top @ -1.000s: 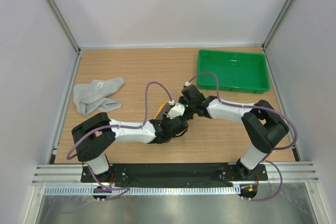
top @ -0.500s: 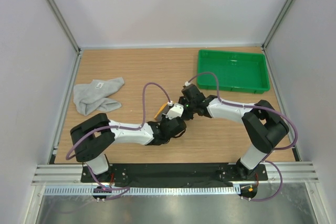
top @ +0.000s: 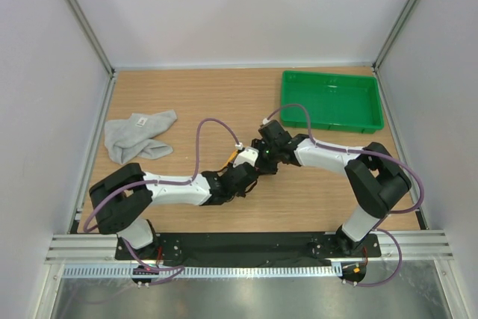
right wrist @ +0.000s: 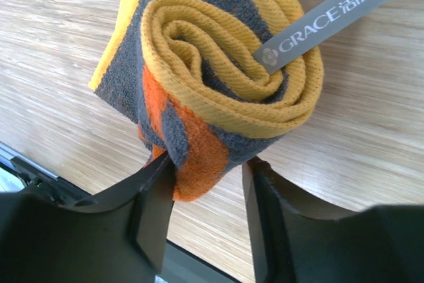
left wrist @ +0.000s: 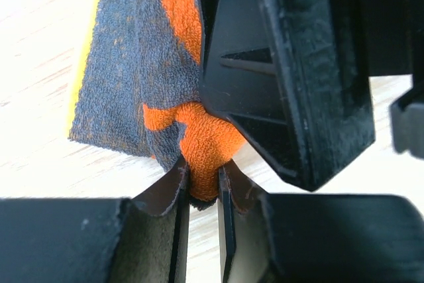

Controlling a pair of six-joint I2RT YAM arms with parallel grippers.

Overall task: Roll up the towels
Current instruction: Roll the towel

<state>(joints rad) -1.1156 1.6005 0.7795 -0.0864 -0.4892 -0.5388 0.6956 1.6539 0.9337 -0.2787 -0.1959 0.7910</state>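
**A:** What is lying on the wooden bench point(top: 187, 95)?

**B:** The green tray point(top: 328, 102) is sitting in the far right corner. The grey towel point(top: 137, 137) is lying crumpled near the left edge, well apart from both arms.

**A:** And where is the orange towel point(right wrist: 192, 51) lying?

**B:** It is resting on the bench in the middle, where the two hands are meeting. It is wound into a roll. Its yellow edging is making a spiral at the end, and a grey label point(right wrist: 324, 14) is sticking out of it.

**A:** What is the left hand point(left wrist: 202, 187) doing?

**B:** It is pinching a fold of the orange towel tightly between its fingertips.

**A:** And the right hand point(right wrist: 207, 167)?

**B:** It is standing released. Its fingers are reaching around the orange corner of the roll. One finger is touching the cloth, and the other is standing just beside it, with a small gap showing.
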